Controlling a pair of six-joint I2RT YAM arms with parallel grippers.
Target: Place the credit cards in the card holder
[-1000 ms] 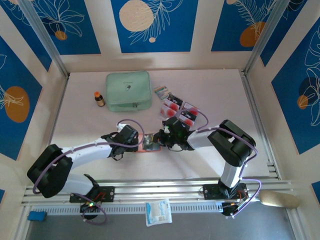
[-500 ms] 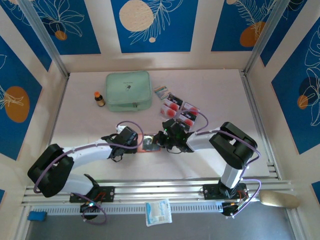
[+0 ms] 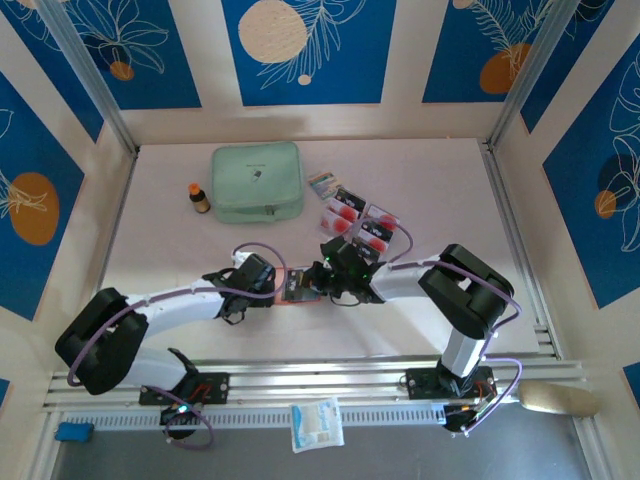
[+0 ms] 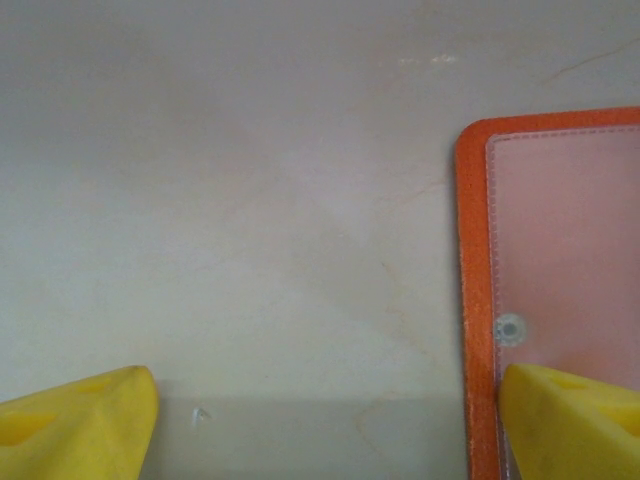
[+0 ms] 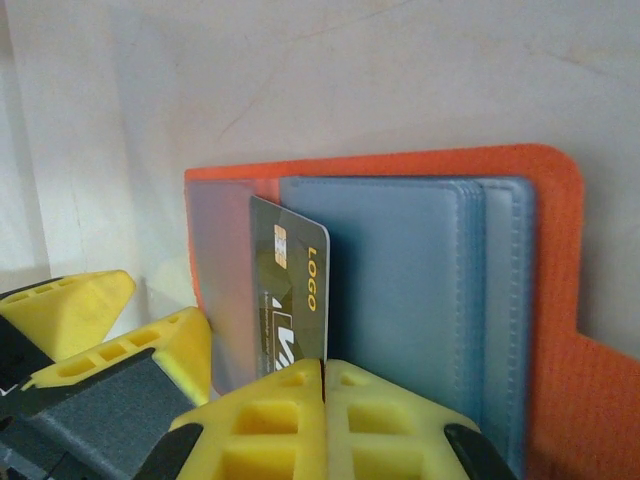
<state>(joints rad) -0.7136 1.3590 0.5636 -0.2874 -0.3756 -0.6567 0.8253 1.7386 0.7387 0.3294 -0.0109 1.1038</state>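
Orange card holder (image 3: 300, 286) lies open at centre-front of the table (image 3: 440, 180), between the arms: left gripper (image 3: 281, 285) at its left edge, right gripper (image 3: 322, 281) at its right. Loose credit cards (image 3: 358, 215) are clustered just behind the right wrist, mint pouch (image 3: 257, 182) further back-left. Left wrist cam: left gripper (image 4: 320, 430) jaws are wide apart with mostly bare table and the holder's orange edge between them. One fingertip (image 4: 570, 420) overlaps the card holder (image 4: 475, 300) border and looks like it's pinning it, but I can't confirm contact. Right wrist cam: right gripper (image 5: 322, 420) jaws are together, clamped on the held card (image 5: 290, 290). The card's far end sits between the clear flap and the blue-grey sleeves (image 5: 400, 300), only partly in. My read: we're mid-insertion on one card, the rest not started. Next move: push along the pocket line, card parallel to the sleeve, and let go only once it's seated. The holder needs holding down or it'll slide.
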